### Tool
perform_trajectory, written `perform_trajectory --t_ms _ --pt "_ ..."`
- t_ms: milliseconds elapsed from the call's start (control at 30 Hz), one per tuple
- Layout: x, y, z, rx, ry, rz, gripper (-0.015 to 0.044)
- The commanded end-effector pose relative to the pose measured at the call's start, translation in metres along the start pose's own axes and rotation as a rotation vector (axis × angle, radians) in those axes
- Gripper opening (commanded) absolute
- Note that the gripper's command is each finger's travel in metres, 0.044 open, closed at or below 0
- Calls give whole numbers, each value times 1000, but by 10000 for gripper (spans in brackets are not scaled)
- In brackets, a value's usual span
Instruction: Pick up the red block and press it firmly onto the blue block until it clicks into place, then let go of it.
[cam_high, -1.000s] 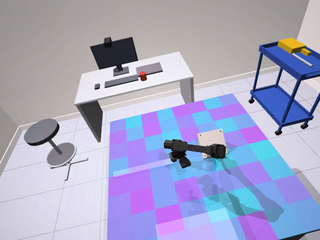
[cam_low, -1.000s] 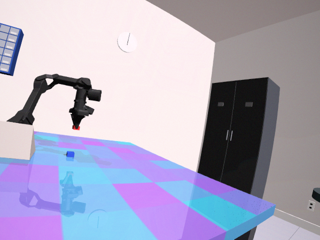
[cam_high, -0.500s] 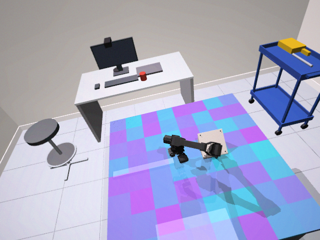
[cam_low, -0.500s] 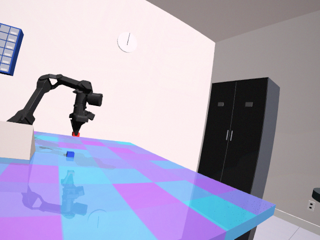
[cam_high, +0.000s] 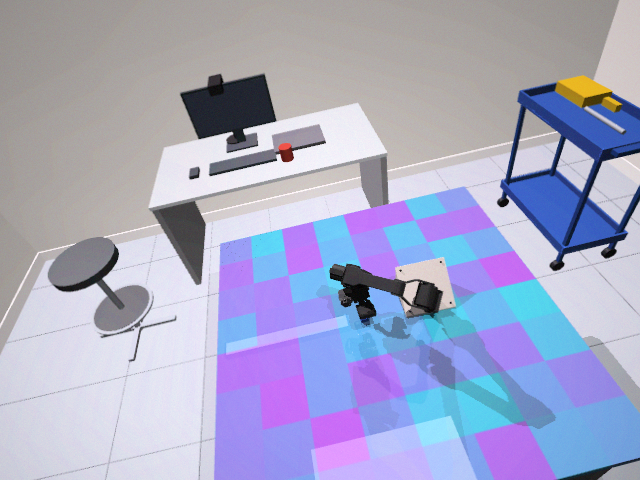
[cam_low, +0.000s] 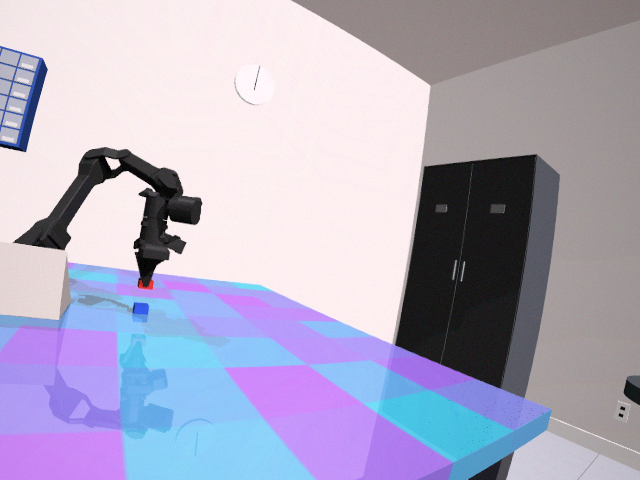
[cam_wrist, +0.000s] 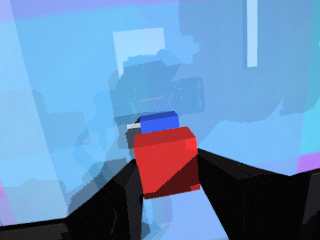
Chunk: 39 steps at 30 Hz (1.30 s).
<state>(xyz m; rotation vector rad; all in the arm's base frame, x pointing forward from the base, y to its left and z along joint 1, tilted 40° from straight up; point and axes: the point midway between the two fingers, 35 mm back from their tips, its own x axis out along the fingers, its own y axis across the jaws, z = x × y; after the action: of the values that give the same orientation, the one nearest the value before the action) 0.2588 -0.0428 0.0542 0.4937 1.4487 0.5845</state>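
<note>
The claw is pointing down and pinching the red block between its fingers, one finger on each side of it. The block is hanging in the air, and in the wrist view it is sitting fairly square in the grip, with a slight turn. Below it, the blue block is resting on the tabletop; the outside view is showing a gap between the two, so they are not touching. From the wrist, the red block is partly covering the blue one, whose far part is peeking out beyond it, so the two seem to be nearly in line. Farther out, the arm is arching over from its pale base box, which is standing to the left in the outside view. As for progress, the picking up is done and the carrying looks close to finished. Still left are fine lining up, lowering, the firm push until the click, and the letting go. The next move is probably calling for a straight, slow descent; coming down off-centre or twisted could be tipping or shoving the blue block instead of joining the pair.
</note>
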Motion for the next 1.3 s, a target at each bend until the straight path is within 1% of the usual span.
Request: perform_trajectory --t_ms 0,100,500,1267 --pt "11 -1 -1 2 5 0 0" --pt "21 -1 -2 2 5 0 0" --pt "36 -1 -3 2 5 1 0" --pt "40 -2 -4 2 5 1 0"
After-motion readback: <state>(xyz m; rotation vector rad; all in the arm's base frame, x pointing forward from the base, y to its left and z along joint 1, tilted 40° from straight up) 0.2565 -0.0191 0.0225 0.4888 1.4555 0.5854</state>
